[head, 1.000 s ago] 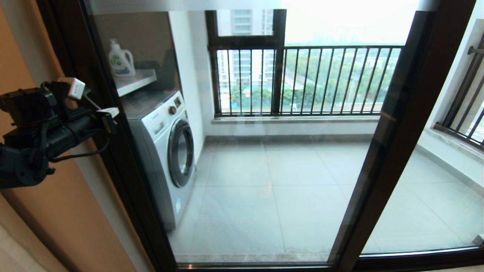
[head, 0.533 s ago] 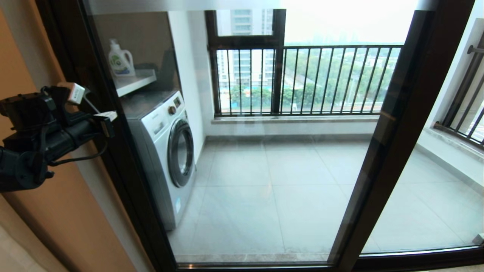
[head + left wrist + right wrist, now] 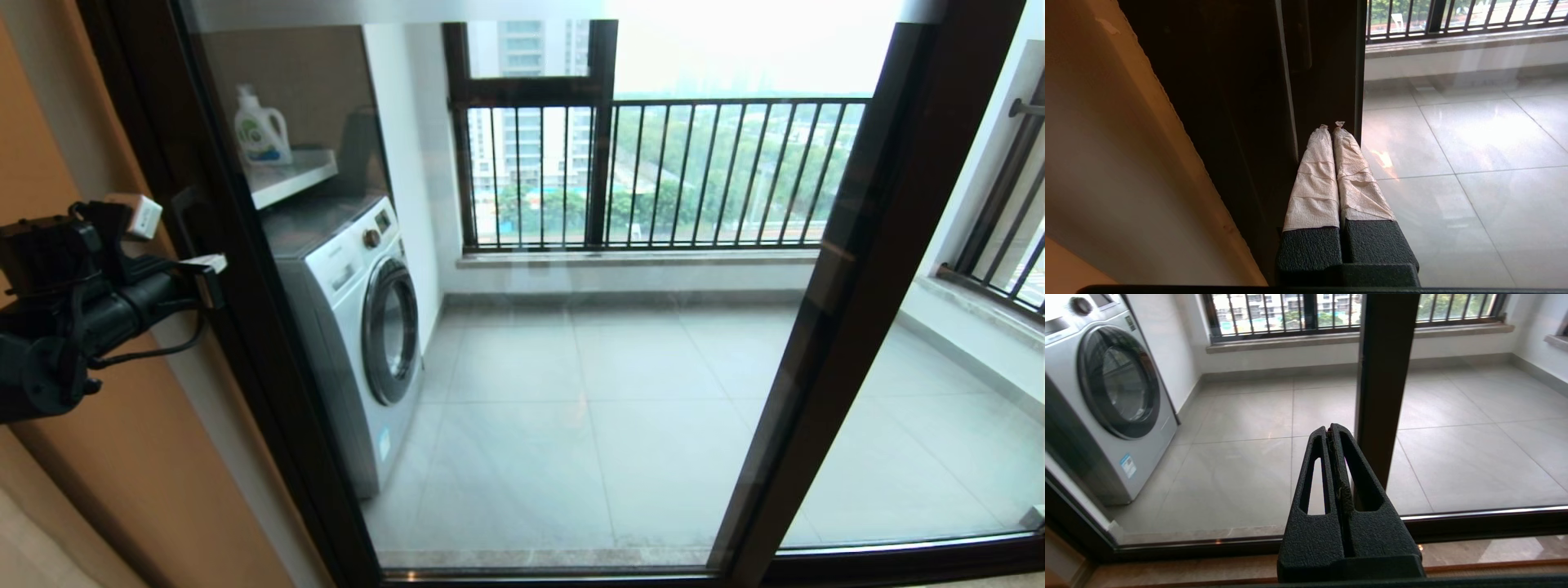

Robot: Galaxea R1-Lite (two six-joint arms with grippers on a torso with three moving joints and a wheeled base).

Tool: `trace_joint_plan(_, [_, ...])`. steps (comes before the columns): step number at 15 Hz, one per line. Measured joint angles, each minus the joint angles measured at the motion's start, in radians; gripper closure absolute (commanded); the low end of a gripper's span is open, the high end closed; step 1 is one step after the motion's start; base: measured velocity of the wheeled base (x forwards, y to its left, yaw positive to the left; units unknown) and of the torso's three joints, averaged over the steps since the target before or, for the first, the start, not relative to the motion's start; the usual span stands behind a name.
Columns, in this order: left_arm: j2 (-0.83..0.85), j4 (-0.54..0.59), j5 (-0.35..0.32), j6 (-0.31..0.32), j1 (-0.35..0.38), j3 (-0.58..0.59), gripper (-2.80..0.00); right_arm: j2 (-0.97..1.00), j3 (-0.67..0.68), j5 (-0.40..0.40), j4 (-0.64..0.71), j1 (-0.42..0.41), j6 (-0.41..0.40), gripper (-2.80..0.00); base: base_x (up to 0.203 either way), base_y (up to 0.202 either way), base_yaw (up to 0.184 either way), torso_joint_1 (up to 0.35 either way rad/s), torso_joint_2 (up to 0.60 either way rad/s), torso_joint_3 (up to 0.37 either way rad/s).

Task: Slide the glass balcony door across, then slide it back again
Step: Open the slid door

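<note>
Glass balcony door [image 3: 571, 367]: full-height clear pane in slim dark brown-black frame, filling the opening from the orange wall [image 3: 122, 490] to the far upright [image 3: 849, 269]. Near upright of door [image 3: 1327, 61] flush beside dark jamb next to orange wall. Bar handle [image 3: 1298, 36] on that upright, dark, partly in shadow.

Left hand [image 3: 1331, 124]: raised beside orange wall, fingers wrapped in pale tape, pressed together, holding nothing; tips just short of the door's near upright, below the bar handle; contact with frame cannot be told. Left arm [image 3: 82, 302] black, with cable and white tags.

Right hand [image 3: 1331, 428]: black slotted fingers closed together, empty, low before the door's far upright, apart from it.

Behind the door, seen through glass: washing machine [image 3: 359, 327], silver-white, front-loading, nearest the near upright; shelf [image 3: 290, 175] above it, bearing detergent bottle [image 3: 261, 131], white with green label. Grey tiled floor [image 3: 612, 408]. Black window frame with vertical railing bars [image 3: 653, 171] along back wall.
</note>
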Motion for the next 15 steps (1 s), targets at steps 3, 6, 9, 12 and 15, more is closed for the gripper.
trace_joint_plan(3, [-0.028, -0.003, -0.010, -0.005, 0.000, 0.021, 0.00, 0.000, 0.000, -0.001, 0.000, 0.000, 0.000, 0.00, 0.000, 0.000, 0.000, 0.000, 0.00, 0.000])
trace_joint_plan(6, [-0.105, -0.004, -0.013, -0.013, -0.046, 0.059, 0.00, 0.000, 0.000, -0.001, 0.000, 0.000, 0.000, 0.00, 0.000, 0.000, 0.000, 0.000, 0.00, 0.000])
trace_joint_plan(9, [-0.203, 0.001, -0.011, -0.016, -0.103, 0.082, 0.00, 0.000, 0.000, -0.001, 0.000, 0.000, 0.000, 0.00, 0.000, 0.000, 0.000, 0.000, 0.00, 0.000])
trace_joint_plan(12, [-0.244, 0.001, -0.004, -0.016, -0.102, 0.076, 0.00, 0.000, 0.000, -0.001, 0.000, 0.000, 0.000, 0.00, 0.000, 0.000, 0.000, 0.000, 0.00, 0.000])
trace_joint_plan(15, [-0.253, 0.003, -0.014, -0.013, -0.050, 0.062, 0.00, 0.000, 0.000, -0.001, 0.000, 0.000, 0.000, 0.00, 0.000, 0.000, 0.000, 0.000, 0.00, 0.000])
